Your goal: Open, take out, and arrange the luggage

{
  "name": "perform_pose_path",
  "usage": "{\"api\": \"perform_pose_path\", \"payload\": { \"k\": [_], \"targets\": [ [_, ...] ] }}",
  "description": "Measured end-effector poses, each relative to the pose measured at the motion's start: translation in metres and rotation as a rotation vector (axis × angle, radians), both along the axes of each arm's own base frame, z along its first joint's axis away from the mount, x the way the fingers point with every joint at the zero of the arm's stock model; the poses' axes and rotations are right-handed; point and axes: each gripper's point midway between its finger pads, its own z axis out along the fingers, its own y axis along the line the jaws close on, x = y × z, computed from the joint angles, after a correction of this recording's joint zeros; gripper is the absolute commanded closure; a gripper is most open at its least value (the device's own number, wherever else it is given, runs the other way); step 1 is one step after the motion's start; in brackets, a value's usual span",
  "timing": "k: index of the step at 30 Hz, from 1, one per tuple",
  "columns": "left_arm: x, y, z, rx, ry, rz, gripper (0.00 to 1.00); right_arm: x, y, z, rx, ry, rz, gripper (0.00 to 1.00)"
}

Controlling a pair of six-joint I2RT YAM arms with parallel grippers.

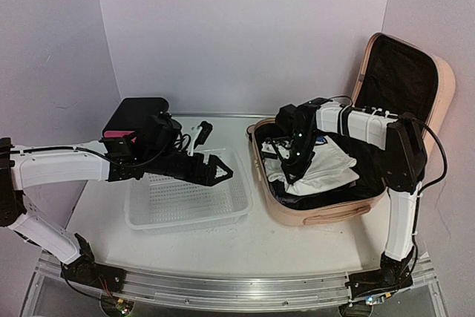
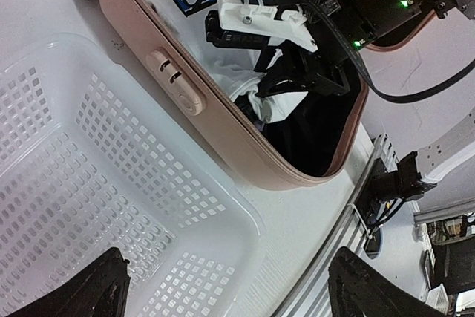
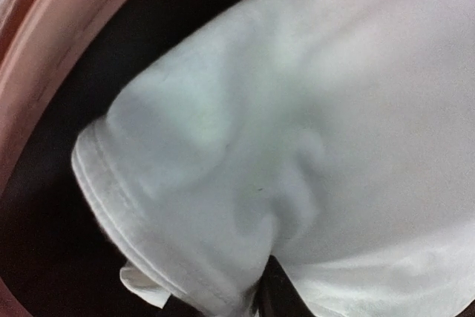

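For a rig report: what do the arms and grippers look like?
The left arm and right arm have white links and black joints. The left gripper and right gripper are black and tapered. A black cable loops beside the right elbow.

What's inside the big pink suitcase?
The peach-pink hard-shell suitcase holds a white T-shirt with blue print on black fabric lining; right gripper reaches in. Anything under the shirt is hidden.

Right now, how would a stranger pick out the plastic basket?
Find the open peach-pink luggage on the right. Just to its left sits the basket, below the left gripper. Unlike the black box behind it, it is white, shallow and perforated.
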Motion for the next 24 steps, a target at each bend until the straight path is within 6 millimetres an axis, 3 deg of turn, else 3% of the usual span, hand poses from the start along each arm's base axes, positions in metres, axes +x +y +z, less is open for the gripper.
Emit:
{"api": "perform_pose_path", "payload": {
  "k": [3,9,13,19,24],
  "targets": [
    [0.000,0.000,0.000,-0.008,0.019,0.010,0.05,0.002,0.000,0.004,0.030,0.007,-0.020,1.00],
    [0.001,0.000,0.000,-0.044,0.113,0.067,0.13,0.007,-0.006,0.016,0.111,0.019,-0.088,1.00],
    [0.010,-0.011,0.001,-0.096,0.249,0.146,0.13,0.011,-0.011,0.024,0.193,0.023,-0.152,1.00],
    [0.033,-0.065,0.003,-0.190,0.542,0.221,0.05,0.012,-0.015,0.035,0.297,0.000,-0.228,1.00],
    [0.052,-0.107,0.007,-0.265,0.733,0.281,0.04,0.011,-0.015,0.039,0.353,-0.028,-0.254,1.00]
  ]
}}
